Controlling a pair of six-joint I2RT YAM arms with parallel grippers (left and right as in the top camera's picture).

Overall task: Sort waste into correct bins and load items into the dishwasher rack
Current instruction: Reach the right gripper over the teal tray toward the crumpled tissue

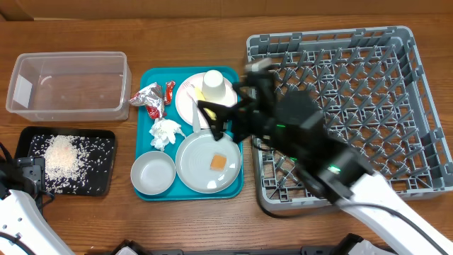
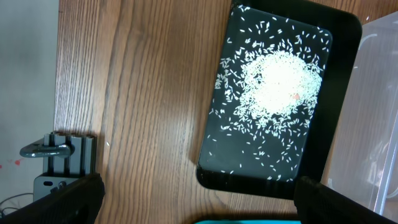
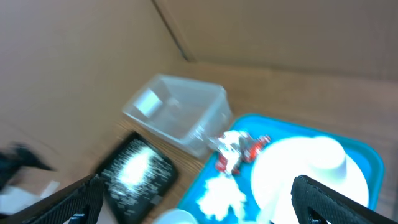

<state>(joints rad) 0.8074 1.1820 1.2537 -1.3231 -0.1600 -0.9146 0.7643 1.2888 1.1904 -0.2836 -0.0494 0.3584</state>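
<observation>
The teal tray point(image 1: 145, 134) holds foil wrappers point(image 1: 151, 97), a white napkin point(image 1: 165, 133), a small bowl point(image 1: 153, 172), a grey plate point(image 1: 198, 170) with an orange cube point(image 1: 218, 162), and a pale pink plate point(image 1: 185, 95) bearing an upturned white cup point(image 1: 214, 86). My right gripper point(image 1: 212, 117) hovers open over the pink plate's near edge; its blurred wrist view point(image 3: 199, 199) shows the cup point(image 3: 317, 158) and wrappers point(image 3: 239, 149). The spoon is hidden under it. My left gripper point(image 1: 28, 173) is open and empty point(image 2: 199, 202) beside the black tray point(image 2: 214, 174) of rice point(image 2: 280, 84).
The clear tub point(image 1: 67, 85) stands empty at the back left, above the black tray point(image 1: 106, 163). The grey dishwasher rack point(image 1: 354, 106) fills the right side, with my right arm lying across its front left corner.
</observation>
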